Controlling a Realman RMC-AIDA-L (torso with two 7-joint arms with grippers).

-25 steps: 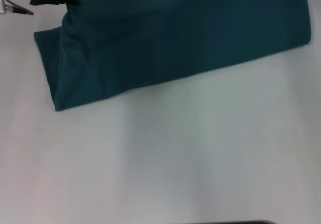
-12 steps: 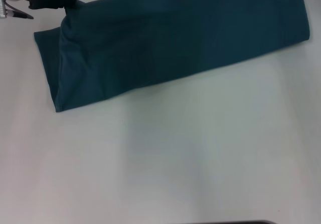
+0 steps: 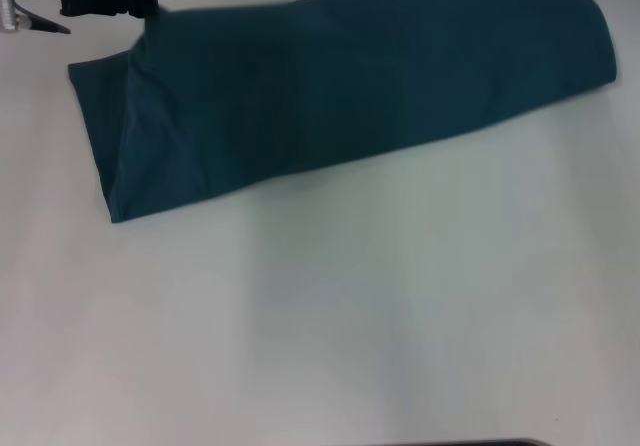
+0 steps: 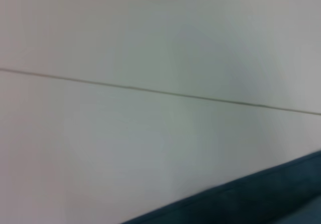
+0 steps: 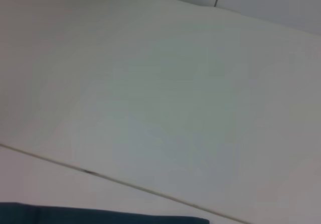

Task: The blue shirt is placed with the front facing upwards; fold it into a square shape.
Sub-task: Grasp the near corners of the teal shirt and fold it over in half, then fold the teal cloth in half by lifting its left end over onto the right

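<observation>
Left hand [image 3: 140, 1] at folded blue shirt's [image 3: 350, 91] far-left edge

The left gripper [image 3: 135, 1] sits at the far left, right at the back edge of the shirt [image 3: 340, 96]. From there the shirt runs off to the right as a long folded band lying flat on the table [image 3: 330, 326], with bare tabletop nearer the robot.

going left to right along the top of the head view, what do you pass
left gripper at the top left corner, at the shirt's far edge → the blue shirt, a long folded band running to the right edge, lying on the white table
</observation>
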